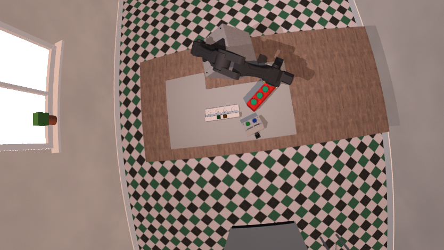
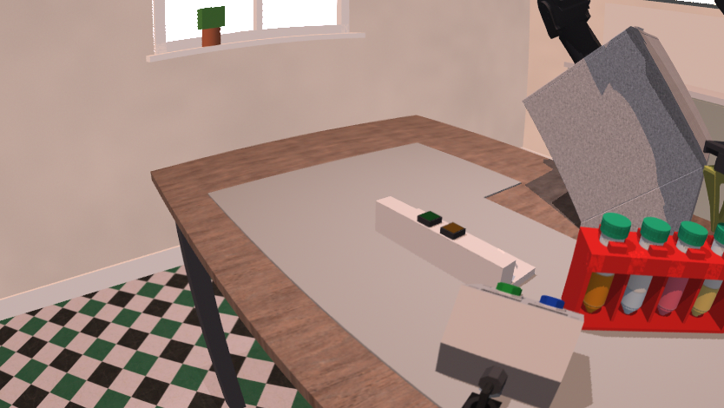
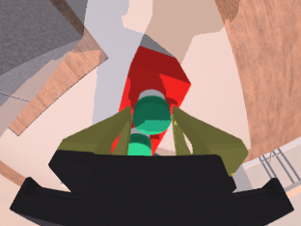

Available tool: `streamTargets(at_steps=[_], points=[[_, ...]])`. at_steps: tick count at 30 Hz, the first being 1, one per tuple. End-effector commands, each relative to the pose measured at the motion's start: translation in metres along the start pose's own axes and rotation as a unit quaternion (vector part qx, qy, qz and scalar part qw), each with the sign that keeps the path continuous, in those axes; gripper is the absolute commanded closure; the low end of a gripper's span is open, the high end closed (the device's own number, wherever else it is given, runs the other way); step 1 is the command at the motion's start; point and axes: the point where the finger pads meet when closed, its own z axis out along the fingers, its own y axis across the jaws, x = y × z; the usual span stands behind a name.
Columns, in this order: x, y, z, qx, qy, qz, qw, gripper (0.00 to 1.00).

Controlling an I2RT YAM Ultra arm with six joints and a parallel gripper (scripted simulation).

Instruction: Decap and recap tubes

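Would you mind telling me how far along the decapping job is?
Done: nothing yet; the cap tray holds no caps, lamps dark. In hand: open fingers flank an end tube's cap. Left: both decappings, CYCLE, recapping, READY.

Looks like a home room doubling as a lab bench: checkered floor [image 1: 217, 198], potted plant [image 2: 210, 26] on the windowsill, wooden counter [image 2: 263, 263] with a red tube rack [image 2: 653, 263].

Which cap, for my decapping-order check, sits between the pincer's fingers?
The end cap of the red rack, on the yellow-liquid tube. The pincer flanks it alone; the other three caps stand free.
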Motion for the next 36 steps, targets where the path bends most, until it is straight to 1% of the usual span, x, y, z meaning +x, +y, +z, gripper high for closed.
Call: streamTargets(at_steps=[1, 12, 14, 17, 18, 19, 22, 23, 25, 26, 27, 28, 30, 31, 32, 33, 34, 35, 36], points=[[0.0002, -0.0034, -0.0046, 0.006, -0.001, -0.013, 1.0, 0.51], [0.0003, -0.0034, -0.0046, 0.006, -0.001, -0.013, 1.0, 0.51], [0.0003, -0.0035, -0.0056, 0.006, -0.001, 0.071, 0.997, 0.51], [0.0003, -0.0036, -0.0071, 0.006, -0.002, 0.188, 0.982, 0.51], [0.0003, -0.0036, -0.0071, 0.006, -0.002, 0.194, 0.981, 0.51], [0.0003, -0.0036, -0.0076, 0.006, -0.002, 0.235, 0.972, 0.51], [0.0003, -0.0037, -0.0076, 0.006, -0.002, 0.235, 0.972, 0.51], [0.0004, -0.0037, -0.0081, 0.005, -0.002, 0.275, 0.961, 0.51], [0.0004, -0.0038, -0.0091, 0.005, -0.003, 0.353, 0.936, 0.51], [0.0004, -0.0038, -0.0091, 0.005, -0.003, 0.355, 0.935, 0.51], [0.0004, -0.0038, -0.0096, 0.005, -0.003, 0.393, 0.919, 0.51], [0.0004, -0.0038, -0.0096, 0.005, -0.003, 0.393, 0.919, 0.51], [0.0004, -0.0039, -0.0106, 0.005, -0.003, 0.463, 0.886, 0.51], [0.0004, -0.0039, -0.0106, 0.005, -0.003, 0.468, 0.884, 0.51], [0.0004, -0.0039, -0.0111, 0.005, -0.004, 0.505, 0.863, 0.51], [0.0004, -0.004, -0.0111, 0.005, -0.004, 0.505, 0.863, 0.51], [0.0004, -0.004, -0.0116, 0.005, -0.004, 0.54, 0.841, 0.51], [0.0003, -0.004, -0.0118, 0.005, -0.004, 0.567, 0.823, 0.51], [0.0002, -0.004, -0.0118, 0.005, -0.004, 0.575, 0.818, 0.51]])
